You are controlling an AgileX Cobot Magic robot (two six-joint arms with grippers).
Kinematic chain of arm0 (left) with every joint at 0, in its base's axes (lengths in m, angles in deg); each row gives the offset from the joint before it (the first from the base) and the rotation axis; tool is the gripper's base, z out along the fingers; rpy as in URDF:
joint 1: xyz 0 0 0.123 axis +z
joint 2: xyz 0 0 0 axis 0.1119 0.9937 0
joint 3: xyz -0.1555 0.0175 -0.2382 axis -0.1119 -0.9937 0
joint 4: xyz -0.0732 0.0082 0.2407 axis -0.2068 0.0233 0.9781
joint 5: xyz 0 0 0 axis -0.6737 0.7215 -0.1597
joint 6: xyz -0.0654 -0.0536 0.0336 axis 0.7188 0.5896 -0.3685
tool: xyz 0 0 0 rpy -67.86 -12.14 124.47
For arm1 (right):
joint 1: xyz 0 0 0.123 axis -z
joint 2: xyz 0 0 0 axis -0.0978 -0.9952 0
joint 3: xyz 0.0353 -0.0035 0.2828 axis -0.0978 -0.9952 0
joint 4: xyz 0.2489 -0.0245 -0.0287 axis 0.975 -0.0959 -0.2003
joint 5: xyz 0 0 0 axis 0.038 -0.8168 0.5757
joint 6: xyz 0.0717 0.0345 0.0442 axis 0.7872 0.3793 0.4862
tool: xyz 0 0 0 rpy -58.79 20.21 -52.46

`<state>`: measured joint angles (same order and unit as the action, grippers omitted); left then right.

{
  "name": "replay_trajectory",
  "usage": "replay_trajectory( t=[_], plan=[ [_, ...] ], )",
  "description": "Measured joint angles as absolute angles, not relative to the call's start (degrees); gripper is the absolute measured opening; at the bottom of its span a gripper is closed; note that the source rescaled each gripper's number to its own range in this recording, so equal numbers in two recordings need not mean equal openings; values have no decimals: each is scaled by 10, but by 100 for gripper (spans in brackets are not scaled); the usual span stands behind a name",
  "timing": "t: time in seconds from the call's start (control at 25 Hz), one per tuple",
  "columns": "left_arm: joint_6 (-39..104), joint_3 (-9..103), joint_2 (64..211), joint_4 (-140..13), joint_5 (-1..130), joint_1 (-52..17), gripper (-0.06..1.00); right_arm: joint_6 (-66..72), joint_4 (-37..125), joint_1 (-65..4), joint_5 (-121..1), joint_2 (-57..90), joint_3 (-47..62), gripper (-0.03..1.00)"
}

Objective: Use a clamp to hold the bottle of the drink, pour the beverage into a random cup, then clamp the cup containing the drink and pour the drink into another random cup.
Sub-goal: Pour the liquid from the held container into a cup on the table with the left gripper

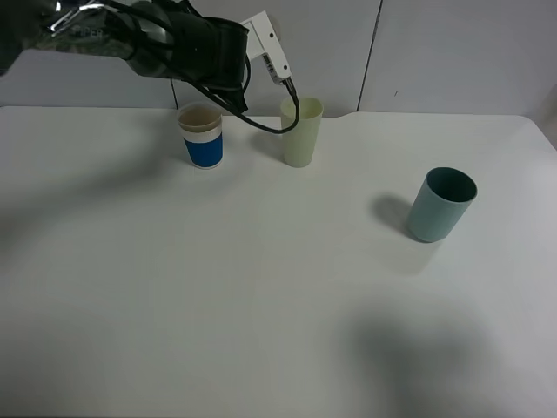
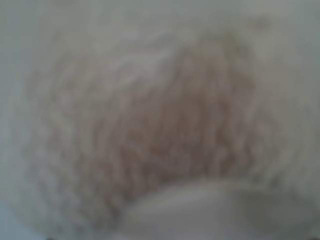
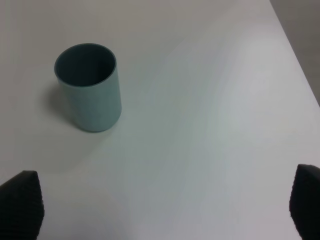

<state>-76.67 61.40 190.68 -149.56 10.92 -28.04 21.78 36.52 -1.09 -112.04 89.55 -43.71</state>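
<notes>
The pale yellow-green cup (image 1: 300, 133) stands upright at the back of the table. To its left is the short blue-and-white cup (image 1: 203, 139), whose inside looks brownish. My left arm (image 1: 187, 48) hangs above and behind these two cups, and its jaws do not show there. The left wrist view is only a blurred pale brown patch, too close to read. The bottle is out of view. My right gripper (image 3: 165, 212) is open, with nothing between its black fingertips (image 3: 22, 205), and it hovers over bare table short of the teal cup (image 3: 90, 90).
The teal cup (image 1: 440, 205) stands alone at the right. The white table (image 1: 261, 287) ends at a wall behind the cups, and its right edge (image 3: 300, 55) runs well away from the teal cup. A black cable (image 1: 261, 122) droops from the left arm in front of the yellow-green cup.
</notes>
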Motion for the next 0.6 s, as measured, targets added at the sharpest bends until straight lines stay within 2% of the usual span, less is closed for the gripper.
replay_trajectory(
  t=[0.2, 0.6],
  plan=[
    [-780, 652, 1943, -1486, 108, -282, 0, 218, 365, -11, -1120, 895, -437, 97],
    [-792, 657, 1979, -1433, 107, -292, 0, 218, 365, -11, -1120, 895, -437, 97]
  ],
)
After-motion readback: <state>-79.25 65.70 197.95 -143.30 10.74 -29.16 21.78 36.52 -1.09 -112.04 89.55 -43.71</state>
